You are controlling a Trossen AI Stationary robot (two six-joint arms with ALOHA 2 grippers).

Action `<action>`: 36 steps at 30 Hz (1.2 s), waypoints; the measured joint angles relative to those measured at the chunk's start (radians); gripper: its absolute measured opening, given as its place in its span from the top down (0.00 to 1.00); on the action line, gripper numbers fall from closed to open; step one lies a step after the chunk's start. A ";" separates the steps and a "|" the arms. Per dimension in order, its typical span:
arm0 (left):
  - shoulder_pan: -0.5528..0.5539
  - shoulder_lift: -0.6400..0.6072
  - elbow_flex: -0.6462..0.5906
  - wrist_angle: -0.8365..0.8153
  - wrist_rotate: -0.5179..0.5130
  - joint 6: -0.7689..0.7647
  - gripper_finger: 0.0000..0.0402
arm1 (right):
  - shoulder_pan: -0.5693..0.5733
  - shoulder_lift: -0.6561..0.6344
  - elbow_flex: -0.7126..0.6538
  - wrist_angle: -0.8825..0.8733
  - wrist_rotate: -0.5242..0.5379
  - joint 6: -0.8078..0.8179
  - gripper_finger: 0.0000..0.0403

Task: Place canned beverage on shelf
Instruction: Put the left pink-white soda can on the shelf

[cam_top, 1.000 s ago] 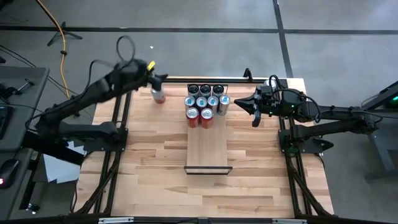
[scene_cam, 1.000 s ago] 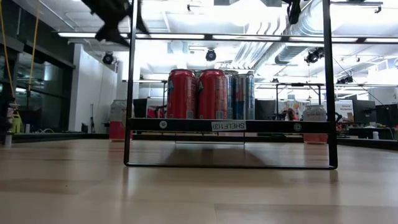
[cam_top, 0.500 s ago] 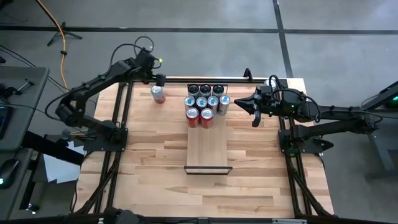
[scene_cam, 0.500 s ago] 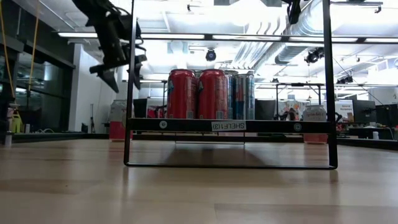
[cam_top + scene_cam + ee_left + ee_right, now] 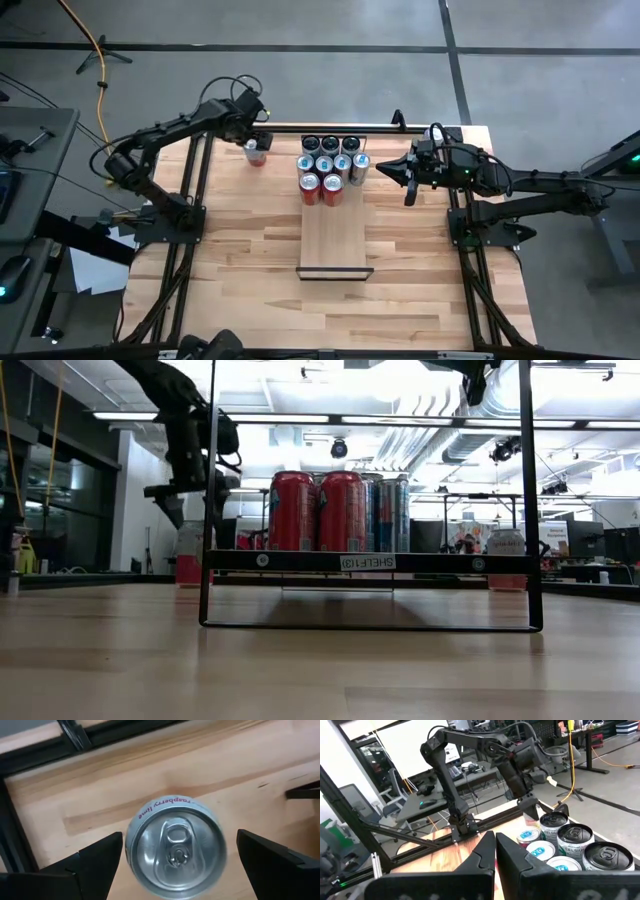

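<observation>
The left gripper [image 5: 175,865] hangs over the lone can [image 5: 175,849] on the counter [image 5: 250,260], jaws spread wide either side, gripping nothing, lined up to grasp. The shelf [image 5: 334,240] lies beyond. The right gripper [image 5: 408,172] waits closed and empty.

The can [image 5: 175,851] rim reads "raspberry lime"; the shelf [image 5: 300,561] front label reads "SHELF1(3)"

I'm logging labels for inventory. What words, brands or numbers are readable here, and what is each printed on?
"raspberry lime": on the rim of the can below the open left gripper.
"SHELF1(3)": on the white sticker on the shelf front bar.
"CELSIUS": partly readable on a black-topped can on the shelf.
Other can labels: too small or blurred.
</observation>
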 joint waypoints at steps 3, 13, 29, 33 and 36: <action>-0.002 0.032 0.000 0.001 -0.001 -0.001 0.13 | 0.000 0.000 0.000 0.000 0.000 0.000 1.00; -0.016 0.112 0.000 0.003 -0.015 -0.019 0.13 | 0.000 0.000 0.000 0.000 0.000 0.000 1.00; -0.024 0.118 0.000 0.028 -0.078 -0.026 0.19 | 0.000 0.000 0.000 0.000 0.000 0.000 1.00; -0.028 0.117 0.000 0.029 -0.077 -0.002 0.32 | 0.000 0.000 0.000 0.000 0.000 0.000 1.00; -0.037 0.116 0.001 0.029 -0.078 0.012 0.40 | 0.000 0.000 0.000 -0.001 0.000 0.000 1.00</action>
